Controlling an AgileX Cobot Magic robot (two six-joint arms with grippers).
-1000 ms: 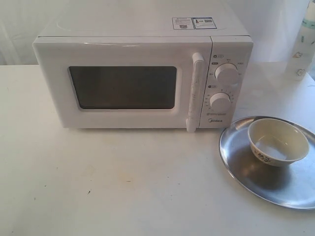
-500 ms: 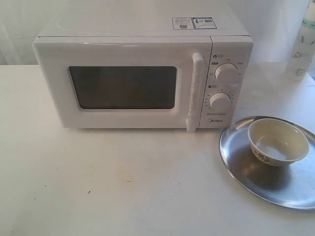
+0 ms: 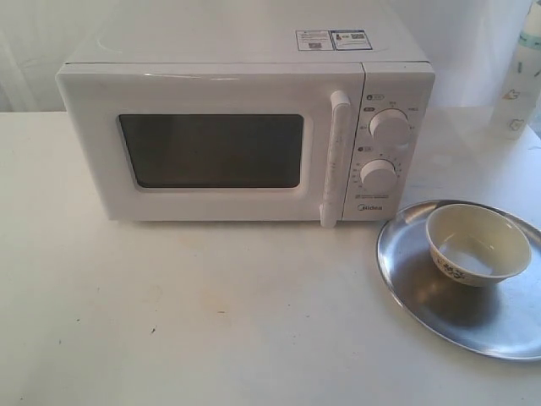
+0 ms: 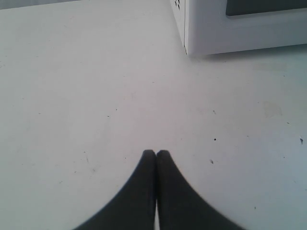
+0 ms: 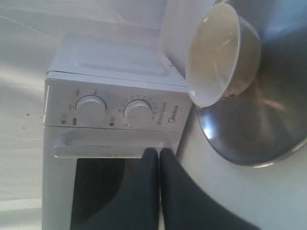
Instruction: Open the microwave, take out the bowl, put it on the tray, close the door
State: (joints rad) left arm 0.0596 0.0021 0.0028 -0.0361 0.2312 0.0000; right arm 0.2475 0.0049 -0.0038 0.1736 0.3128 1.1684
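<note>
The white microwave (image 3: 245,127) stands at the back of the table with its door (image 3: 203,148) shut and the bar handle (image 3: 335,158) upright. To its right the cream bowl (image 3: 478,244) sits upright on the silver tray (image 3: 439,304). Neither gripper shows in the exterior view. My left gripper (image 4: 156,153) is shut on nothing above bare table, near the microwave's corner (image 4: 240,28). My right gripper (image 5: 159,152) is shut and empty, facing the microwave (image 5: 115,105), with the bowl (image 5: 216,55) and tray (image 5: 268,120) beside it.
A pale bottle (image 3: 520,76) stands at the back right, behind the tray. White table (image 3: 211,313) stretches in front of the microwave. A white curtain backs the scene.
</note>
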